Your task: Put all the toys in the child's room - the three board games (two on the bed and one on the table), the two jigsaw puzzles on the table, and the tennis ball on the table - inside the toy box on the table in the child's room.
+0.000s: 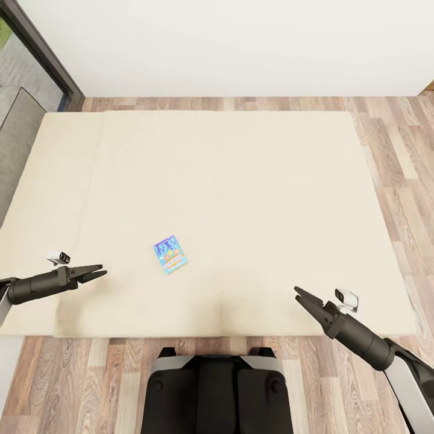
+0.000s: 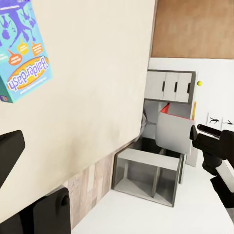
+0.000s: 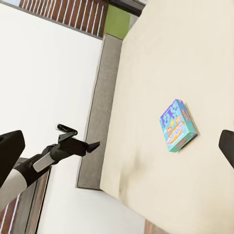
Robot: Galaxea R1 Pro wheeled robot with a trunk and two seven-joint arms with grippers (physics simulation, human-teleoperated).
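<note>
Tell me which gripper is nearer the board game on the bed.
Left. The left gripper hovers well to the left of the board game on the bed, jaws open toward it. The right gripper is farther off, near the bed's front edge.

Board game [image 2: 22,51] lettering: the word "Balderdash" in purple and white letters on an orange oval on its blue face, seen upside down in the left wrist view.
Place of that lettering: along the lower band of the box face, the box lying flat on the bed [image 2: 97,97].
Small orange blobs on the same box face: they carry tiny print, too small to read.
Board game in the head view [image 1: 170,254]: colourful print, lettering too small to read.
Board game in the right wrist view [image 3: 177,125]: purple and white lettering on an orange oval on its blue face, blurred beyond reading.
</note>
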